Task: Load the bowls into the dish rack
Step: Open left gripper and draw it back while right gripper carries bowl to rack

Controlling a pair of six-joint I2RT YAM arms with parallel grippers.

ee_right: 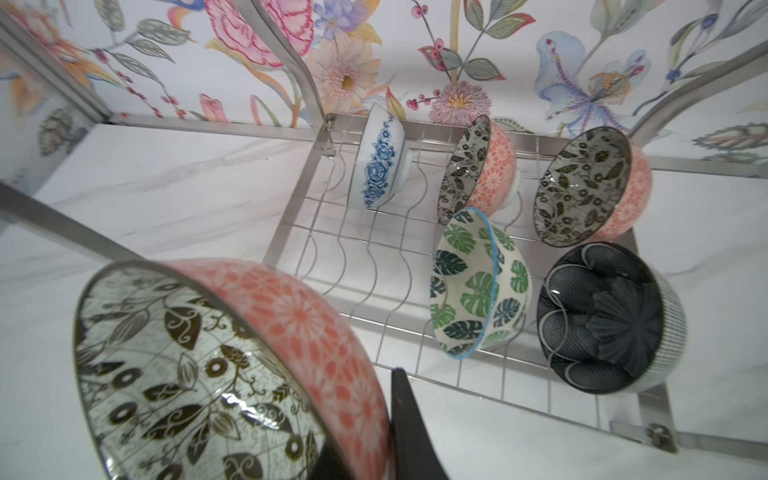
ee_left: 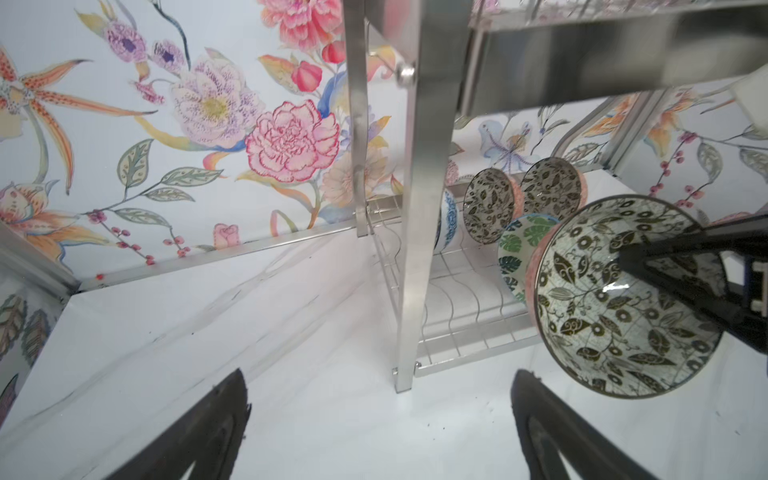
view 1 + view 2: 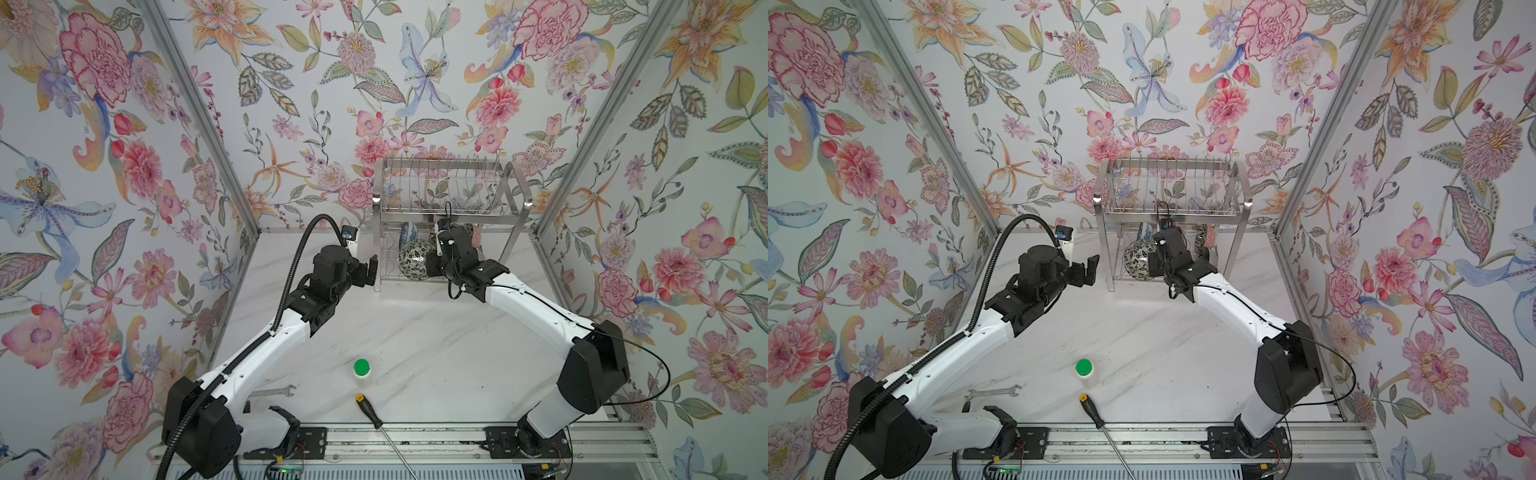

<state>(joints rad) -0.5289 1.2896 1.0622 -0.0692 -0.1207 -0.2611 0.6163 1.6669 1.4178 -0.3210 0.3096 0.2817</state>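
Right wrist: my R claw (image 1: 390, 419) clamped on b&w bowl (image 1: 199, 374); dish rack (image 1: 357, 266) free slots just beyond. L claw (image 2: 374, 411) apart, empty.

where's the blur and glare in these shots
Both top views: sharp, glints on the dish rack corners. Left wrist: the rack's upper tier smeared out of focus. Right wrist: nearest bowl soft, glare streak inside; rear bowls crisper.
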